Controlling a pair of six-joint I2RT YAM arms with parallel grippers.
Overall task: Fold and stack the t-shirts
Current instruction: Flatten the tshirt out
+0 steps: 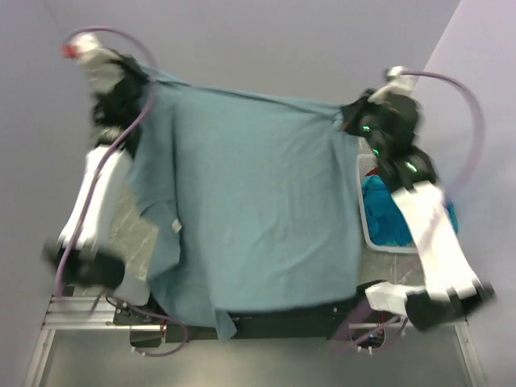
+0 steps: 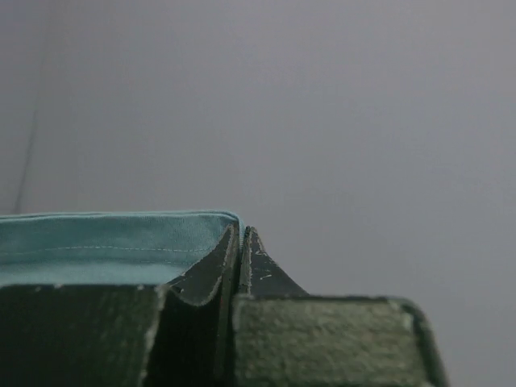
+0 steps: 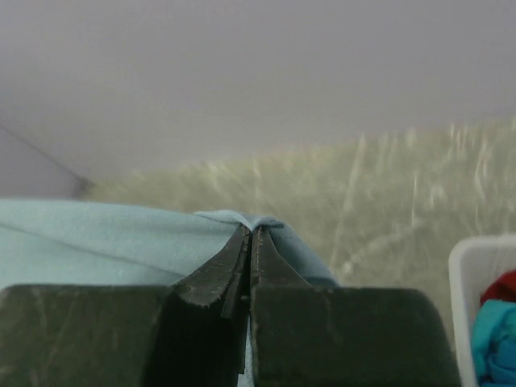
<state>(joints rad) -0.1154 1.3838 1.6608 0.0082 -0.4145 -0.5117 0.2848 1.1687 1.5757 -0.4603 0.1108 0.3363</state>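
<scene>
Top view: a large grey-blue t-shirt is held spread across the middle of the frame. It hides most of the table, but not the ground between the two arm bases at the bottom. Its upper edge runs from the upper left, slanting slightly down, to the upper right, and the cloth falls from that edge toward the lower edge of the frame, so the long axis lies roughly top to bottom. Neck and hem cannot be told apart. A folded flap shows at centre left, beside a small pale tag whose writing is too small to read. The left gripper has its fingers pressed together on one top corner of the shirt; only a strip of hem is seen in its wrist view, against a blank wall. The right gripper pinches the other top corner the same way. At the right of the frame a white basket is partly covered by the right arm and holds a turquoise shirt and a scrap of red cloth, both cut off.
</scene>
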